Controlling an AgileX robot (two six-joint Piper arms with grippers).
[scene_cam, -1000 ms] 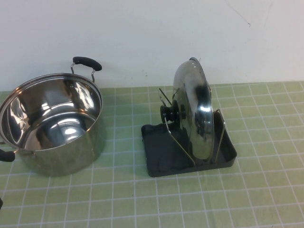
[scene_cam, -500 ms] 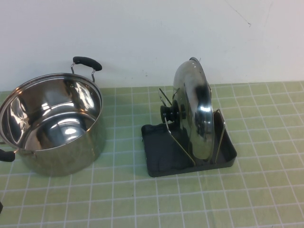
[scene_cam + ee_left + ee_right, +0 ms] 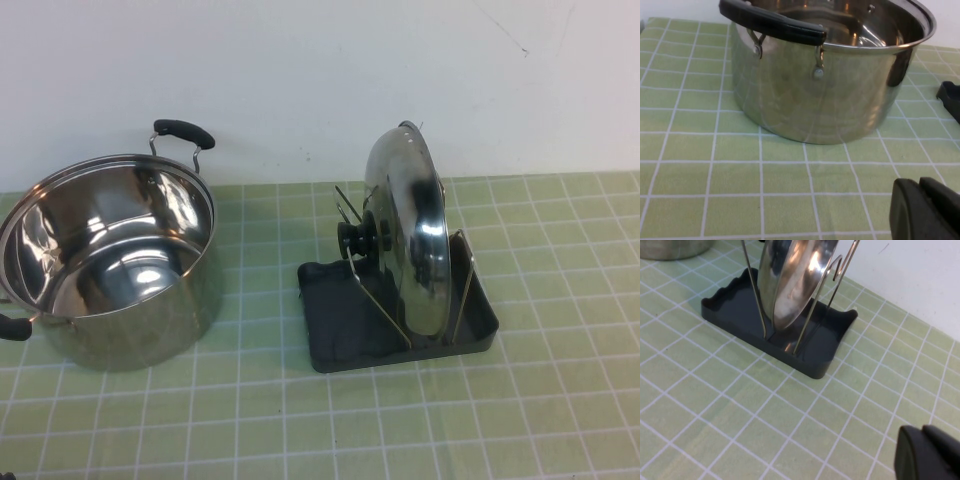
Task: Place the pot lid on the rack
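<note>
Pot lid (image 3: 408, 228): polished steel dome with black knob (image 3: 362, 238), standing on edge in the rack (image 3: 340, 320), right of centre in the high view. Knob faces the frame's left. The lower rim sits in the tray between the upright wire dividers (image 3: 462, 285); the top rises above the line where the mat meets the wall. In the right wrist view the lid (image 3: 790, 277) is seen edge-on, held between two wires above the tray (image 3: 735, 305).

Rack: dark grey rectangular tray, flat on the green checked mat (image 3: 560, 400), centre-right of the high view, well apart from the pot.

Pot (image 3: 110, 260): large steel vessel, uncovered, at the left of the high view, with one black loop handle (image 3: 183, 132) at its upper edge. In the left wrist view the pot (image 3: 825, 85) fills the upper frame.

Left gripper (image 3: 925, 210): dark tip at the lower right corner of its wrist view, over the mat, apart from the pot; its fingers are together, holding nothing.

Right gripper (image 3: 930, 452): dark tip at the lower right corner of its wrist view, over the mat, apart from the rack; fingers likewise together, holding nothing.
</note>
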